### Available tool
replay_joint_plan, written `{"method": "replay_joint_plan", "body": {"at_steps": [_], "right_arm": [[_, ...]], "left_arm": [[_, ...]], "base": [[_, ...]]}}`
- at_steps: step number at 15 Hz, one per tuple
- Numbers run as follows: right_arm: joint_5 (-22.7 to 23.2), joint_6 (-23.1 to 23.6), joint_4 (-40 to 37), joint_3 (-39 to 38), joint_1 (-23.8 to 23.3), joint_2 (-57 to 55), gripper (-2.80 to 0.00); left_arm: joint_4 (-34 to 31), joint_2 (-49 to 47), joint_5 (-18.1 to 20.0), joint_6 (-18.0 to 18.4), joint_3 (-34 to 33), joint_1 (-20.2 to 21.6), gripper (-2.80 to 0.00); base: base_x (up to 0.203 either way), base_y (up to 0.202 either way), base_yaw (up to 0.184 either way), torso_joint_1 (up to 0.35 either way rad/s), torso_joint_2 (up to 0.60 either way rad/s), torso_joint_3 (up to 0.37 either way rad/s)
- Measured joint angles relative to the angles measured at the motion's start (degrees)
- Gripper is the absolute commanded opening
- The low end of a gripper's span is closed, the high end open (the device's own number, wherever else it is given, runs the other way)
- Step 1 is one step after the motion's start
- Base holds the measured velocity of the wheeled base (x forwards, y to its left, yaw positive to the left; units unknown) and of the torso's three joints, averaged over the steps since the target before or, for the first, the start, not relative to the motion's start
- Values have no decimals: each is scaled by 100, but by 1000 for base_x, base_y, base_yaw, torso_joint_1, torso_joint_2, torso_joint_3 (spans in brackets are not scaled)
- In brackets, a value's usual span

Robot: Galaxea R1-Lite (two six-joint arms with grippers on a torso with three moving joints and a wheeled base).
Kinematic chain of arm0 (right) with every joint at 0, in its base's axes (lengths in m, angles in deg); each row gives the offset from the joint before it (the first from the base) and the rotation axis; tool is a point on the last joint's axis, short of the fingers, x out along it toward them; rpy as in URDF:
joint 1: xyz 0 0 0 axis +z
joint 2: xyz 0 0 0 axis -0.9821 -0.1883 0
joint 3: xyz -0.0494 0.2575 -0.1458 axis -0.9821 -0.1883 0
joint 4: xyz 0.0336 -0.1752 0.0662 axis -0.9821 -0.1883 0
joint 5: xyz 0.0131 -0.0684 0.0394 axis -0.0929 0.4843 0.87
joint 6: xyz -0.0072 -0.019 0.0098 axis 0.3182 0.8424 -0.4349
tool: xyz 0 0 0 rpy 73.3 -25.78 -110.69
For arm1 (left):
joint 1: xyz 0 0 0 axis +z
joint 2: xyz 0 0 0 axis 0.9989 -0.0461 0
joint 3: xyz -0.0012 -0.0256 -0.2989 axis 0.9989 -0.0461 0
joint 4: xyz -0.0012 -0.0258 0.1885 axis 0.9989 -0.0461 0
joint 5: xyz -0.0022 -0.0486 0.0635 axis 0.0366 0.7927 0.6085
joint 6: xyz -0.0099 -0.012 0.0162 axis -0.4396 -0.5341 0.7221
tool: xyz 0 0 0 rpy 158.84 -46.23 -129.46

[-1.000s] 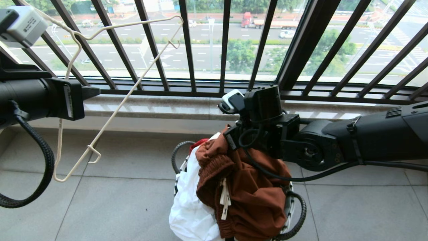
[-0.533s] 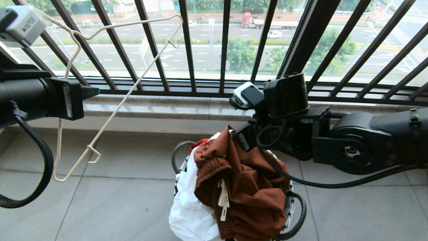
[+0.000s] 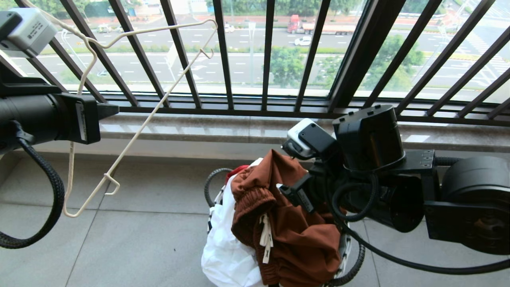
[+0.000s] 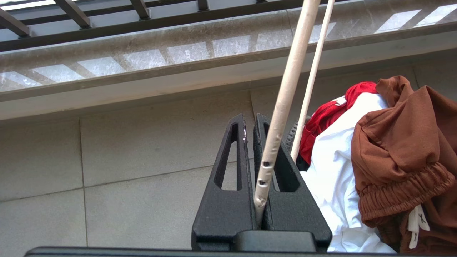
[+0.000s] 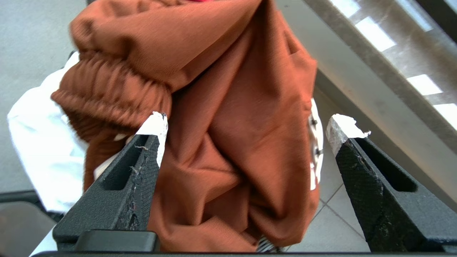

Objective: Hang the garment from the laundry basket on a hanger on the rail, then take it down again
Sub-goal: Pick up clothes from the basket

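Note:
The garment [image 3: 295,235], rust-brown shorts with a white drawstring, lies heaped on top of the laundry basket [image 3: 210,184] on the floor. My right gripper [image 5: 250,123] hovers just above the shorts [image 5: 232,107], open wide, with the cloth showing between its fingers but not pinched. In the head view this gripper [image 3: 299,192] sits at the right edge of the heap. My left gripper [image 3: 111,110] is raised at the left, shut on the cream wire hanger [image 3: 135,136]. The hanger's wire [image 4: 285,100] is clamped between those fingers [image 4: 249,117]. The rail is out of view.
A white garment [image 3: 227,247] and a bit of red cloth [image 3: 238,170] also lie in the basket. The black balcony railing [image 3: 223,59] and a stone ledge [image 3: 191,129] run behind it. Grey floor tiles [image 3: 151,239] spread between the hanger and the basket.
My right gripper has opened wide and its arm has drawn back to the right, nearer the camera. The shorts have stayed on the basket. The left arm and hanger have not moved.

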Motion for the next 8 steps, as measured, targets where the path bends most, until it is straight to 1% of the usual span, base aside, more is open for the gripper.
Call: {"method": "replay_joint_plan", "body": {"at_steps": [5,7,8], "right_arm": [[6,-118,41,-465,381,84,0],[-56,-110,331,-632,479,-6,0],[-163,-99,575,-705,505,-97,0]], "left_arm": [[0,2,0,4,-2,0,-280],[0,5,0,2,0,0,-280],[-2,10,3,0,0,0,-280]], "base": [[0,0,0,0,0,0],[0,0,0,0,0,0],[0,0,0,0,0,0]]}}
